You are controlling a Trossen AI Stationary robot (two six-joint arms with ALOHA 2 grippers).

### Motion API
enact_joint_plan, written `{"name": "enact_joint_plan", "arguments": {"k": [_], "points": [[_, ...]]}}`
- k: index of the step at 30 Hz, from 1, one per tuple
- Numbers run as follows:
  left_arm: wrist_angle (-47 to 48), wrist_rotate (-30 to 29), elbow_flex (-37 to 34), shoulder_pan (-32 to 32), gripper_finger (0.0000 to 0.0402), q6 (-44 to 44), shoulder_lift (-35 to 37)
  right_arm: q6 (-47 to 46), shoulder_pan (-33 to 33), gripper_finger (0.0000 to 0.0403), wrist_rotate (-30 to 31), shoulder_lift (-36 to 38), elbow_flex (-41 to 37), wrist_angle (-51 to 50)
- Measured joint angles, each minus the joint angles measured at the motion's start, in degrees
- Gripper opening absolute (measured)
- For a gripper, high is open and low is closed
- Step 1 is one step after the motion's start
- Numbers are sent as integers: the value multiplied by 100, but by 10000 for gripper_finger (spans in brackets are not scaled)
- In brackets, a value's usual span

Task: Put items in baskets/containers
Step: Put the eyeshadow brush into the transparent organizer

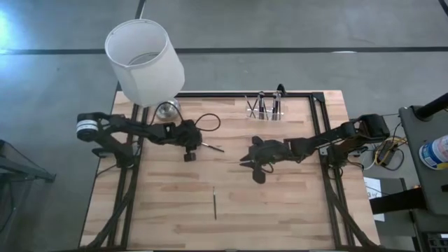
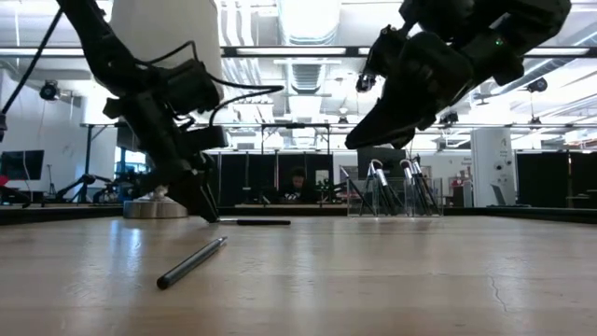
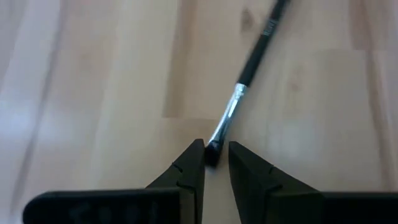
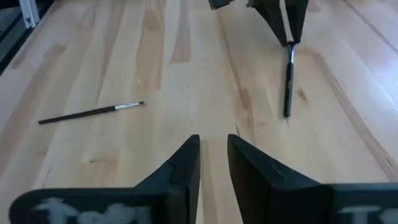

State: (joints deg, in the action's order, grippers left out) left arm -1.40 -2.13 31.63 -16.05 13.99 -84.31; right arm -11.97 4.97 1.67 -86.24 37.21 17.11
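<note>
A slim dark makeup brush [image 3: 255,56] lies on the wooden table just left of its middle, and my left gripper [image 3: 216,152] is slightly open at its bristle end. A second brush [image 1: 214,201] lies loose and flat nearer the front edge. The clear holder [image 1: 264,110] stands at the far edge with several brushes upright in it. My right gripper [image 1: 245,159] hovers right of the table's middle, above the wood. Its fingers are slightly open with nothing between them [image 4: 213,146]. My left gripper is open at the brush's dark bristle tip [image 3: 211,154], just below the silver ferrule [image 3: 230,109]. The fingers slant down from the table's left, roughly in line with the brush. The handle [image 2: 261,222] lies on the table, pointing toward the right.
A big white lampshade [image 1: 143,59] stands at the far left corner, its round metal base [image 1: 166,110] on the table behind my left arm. Black frame rails [image 1: 318,133] run along the table's sides. Mostly bare wood lies between the two grippers and the front edge.
</note>
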Motion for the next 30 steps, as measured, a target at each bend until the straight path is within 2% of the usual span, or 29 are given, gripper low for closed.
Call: {"name": "enact_joint_plan", "arguments": {"k": [8, 16, 22, 27, 30], "points": [[-69, 212, 305, -9, 65, 162, -534, 20, 7, 77, -4, -15, -11, 47], [-1, 334, 394, -10, 63, 315, -782, 26, 7, 77, -7, -17, -11, 44], [145, 264, 397, 0, 20, 419, -803, 152, 5, 77, 1, -20, -11, 168], [192, 242, 392, 28, 10, 447, -686, 184, 2, 78, 665, -24, -11, 230], [216, 238, 388, 76, 7, 444, -589, 211, -32, 88, 745, -24, -11, 277]]}}
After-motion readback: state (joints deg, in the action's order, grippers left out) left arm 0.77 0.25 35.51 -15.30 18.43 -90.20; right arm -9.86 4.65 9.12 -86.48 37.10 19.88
